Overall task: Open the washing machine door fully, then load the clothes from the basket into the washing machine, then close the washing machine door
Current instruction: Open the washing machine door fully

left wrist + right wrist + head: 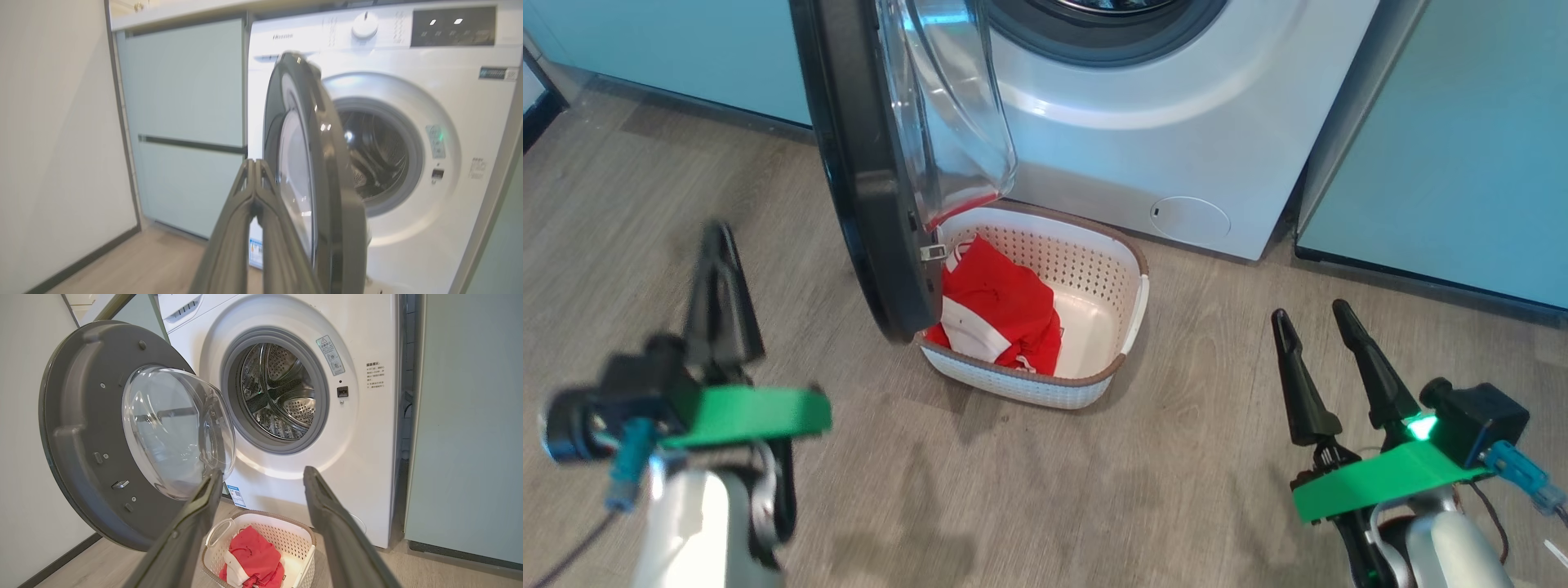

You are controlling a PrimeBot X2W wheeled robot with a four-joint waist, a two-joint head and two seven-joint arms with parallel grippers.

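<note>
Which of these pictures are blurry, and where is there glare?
Head view: the left gripper is smeared, the right gripper crisp. Left wrist view: soft all over, the washing machine door fuzzy-edged. Right wrist view: sharp, with reflections on the door's glass.

Brand "Hisense" on washing machine [461, 134] top panel

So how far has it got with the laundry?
Early days. The washing machine door stands open, perhaps not fully. The left gripper, shut and empty, sits beside the door's outer face, maybe to push it wider; the right gripper is open and empty. The red garment lies in the basket and the drum looks empty, so loading and closing remain.
</note>
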